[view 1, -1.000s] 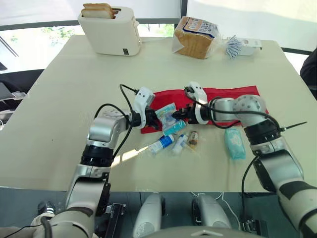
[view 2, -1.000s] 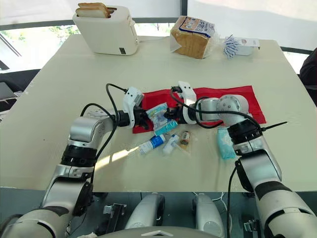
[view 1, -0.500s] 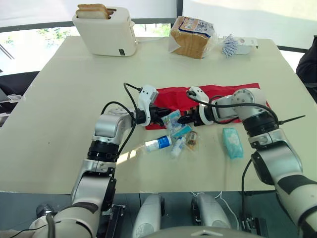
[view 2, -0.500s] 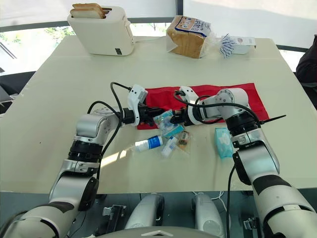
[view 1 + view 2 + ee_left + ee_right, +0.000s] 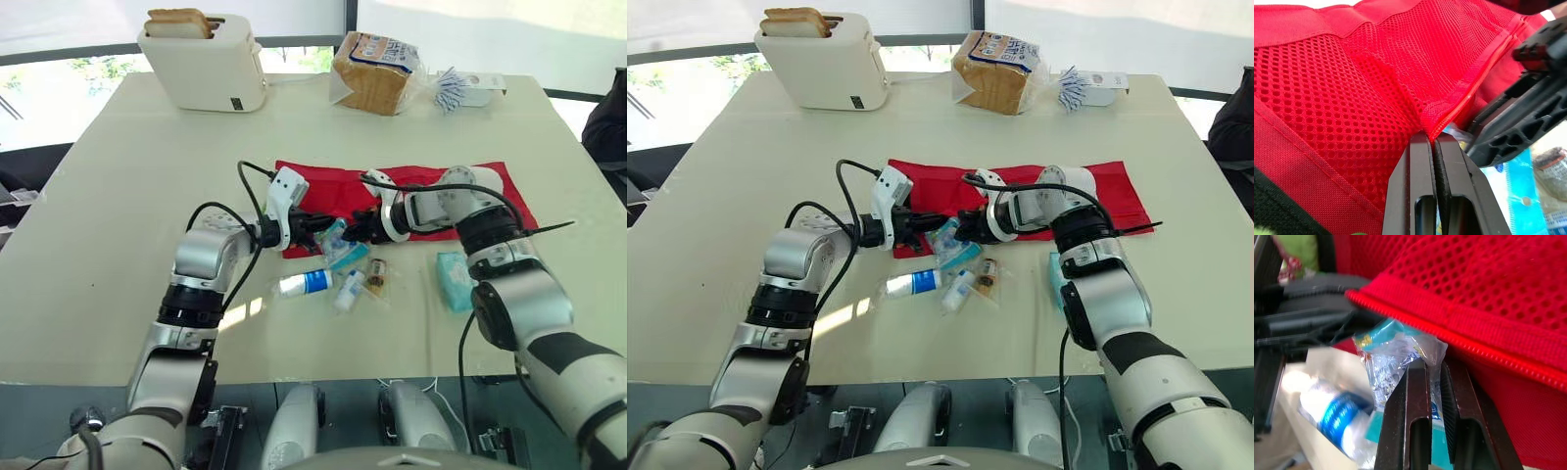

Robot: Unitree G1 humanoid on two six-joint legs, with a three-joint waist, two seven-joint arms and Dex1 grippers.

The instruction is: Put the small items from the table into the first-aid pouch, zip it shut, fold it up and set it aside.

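Note:
The red first-aid pouch (image 5: pixel 431 184) lies spread flat across the middle of the table. My left gripper (image 5: pixel 315 223) is at its near left corner, shut on the edge of the red mesh pocket (image 5: pixel 1352 88), which it lifts slightly. My right gripper (image 5: pixel 355 228) faces it from the right, shut on a clear plastic packet (image 5: pixel 1393 355) with teal contents, held just under the pocket's zipper edge (image 5: pixel 1459 345). In front of the pouch lie a white bottle with a blue label (image 5: pixel 304 284), a small white tube (image 5: pixel 349 291) and a small brown vial (image 5: pixel 378 275).
A teal tissue pack (image 5: pixel 455 281) lies to the right of the loose items. At the table's far edge stand a white toaster (image 5: pixel 203 67) with bread in it, a bagged bread loaf (image 5: pixel 378 73) and a white box (image 5: pixel 470 88) with blue-white packets.
The camera has shifted. My right forearm has swung farther over the pouch, with its gripper still holding the packet at the pocket edge. The left gripper keeps its hold on the mesh.

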